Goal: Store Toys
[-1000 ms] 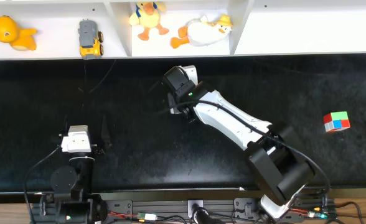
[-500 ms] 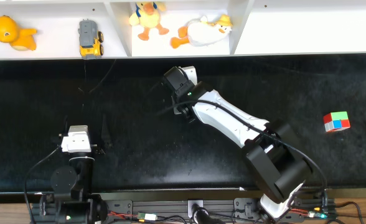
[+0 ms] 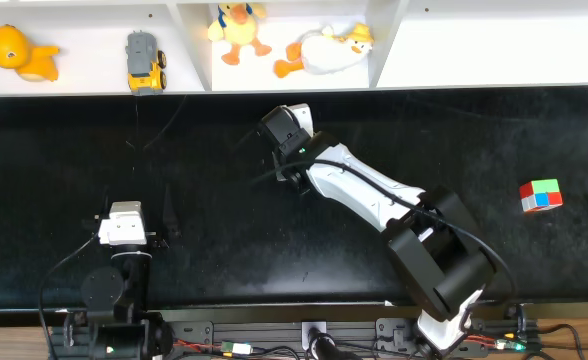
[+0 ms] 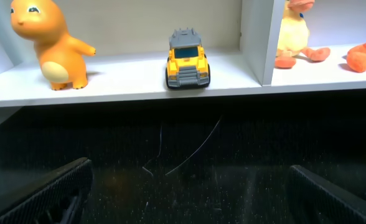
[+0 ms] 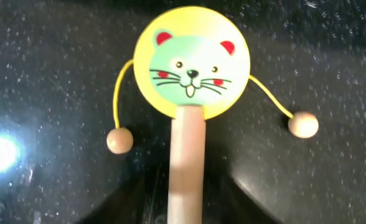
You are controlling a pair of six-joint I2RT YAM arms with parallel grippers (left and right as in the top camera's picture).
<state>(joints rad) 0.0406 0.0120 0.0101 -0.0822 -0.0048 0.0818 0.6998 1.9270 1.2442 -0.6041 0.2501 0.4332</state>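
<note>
While my right gripper (image 5: 187, 210) closes on one yellow cat-faced wooden rattle drum (image 5: 192, 62), my left gripper (image 4: 189, 193) gapes open; one multicoloured cube (image 3: 540, 195) lies on the black table (image 3: 474, 130).

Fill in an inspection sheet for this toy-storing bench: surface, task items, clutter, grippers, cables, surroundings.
Surface: black tabletop, with a white shelf along its far edge.
Task items, stored: orange figure and yellow truck share the left compartment; yellow duck plush and white duck plush share the middle one.
Task items, loose: rattle drum lies flat on the tabletop; coloured cube sits at the right, apart from both arms.
Clutter: nothing seen.
Grippers: left gripper open, empty, facing the shelf; right gripper at the rattle drum's handle end.
Cables: thin strands on the tabletop below the truck; wiring by the arm bases.
Surroundings: nothing seen.
</note>
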